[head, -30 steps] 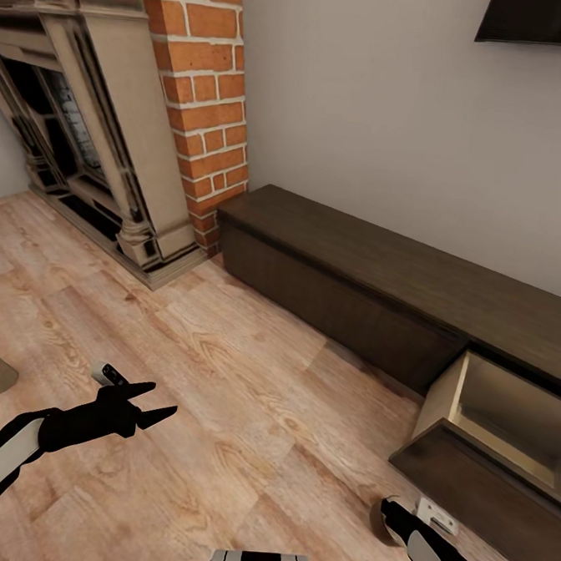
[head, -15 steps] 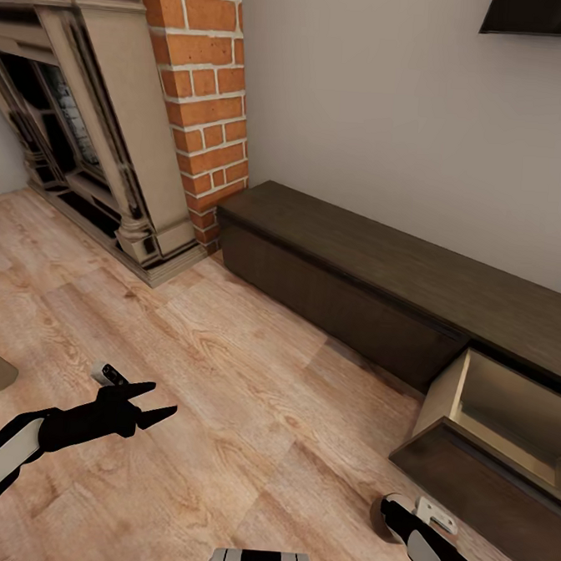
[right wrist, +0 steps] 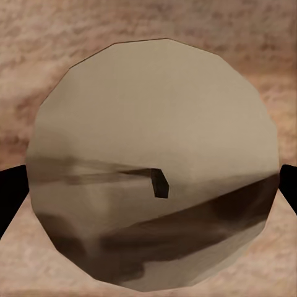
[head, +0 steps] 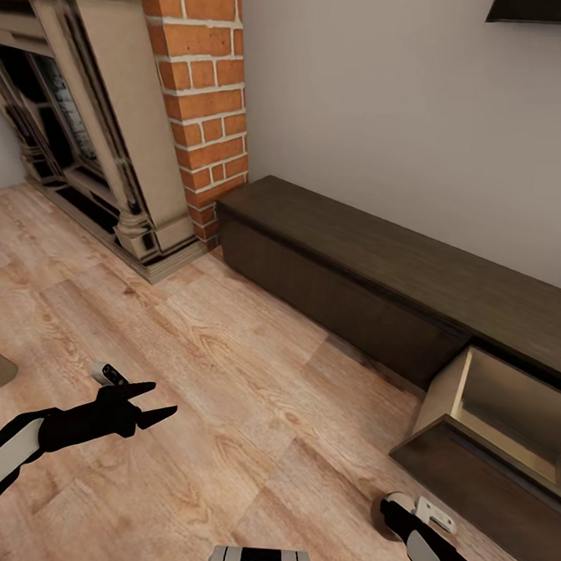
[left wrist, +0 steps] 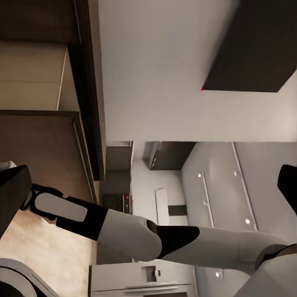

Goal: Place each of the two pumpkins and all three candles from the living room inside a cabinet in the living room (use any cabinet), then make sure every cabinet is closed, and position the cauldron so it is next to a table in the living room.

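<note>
Head view: left tool (head: 162,398) spread, empty; right tool grips candle (right wrist: 151,164) near open cabinet (head: 505,413).

text: none I can read | labels: none on my arms or on the candle (right wrist: 151,167) between my right fingers | brands, numbers, signs: none on the cabinet (head: 380,292), wall or brick column (head: 202,91)

Living room, brick fireplace (head: 201,99), low cabinet (head: 381,279)
</note>
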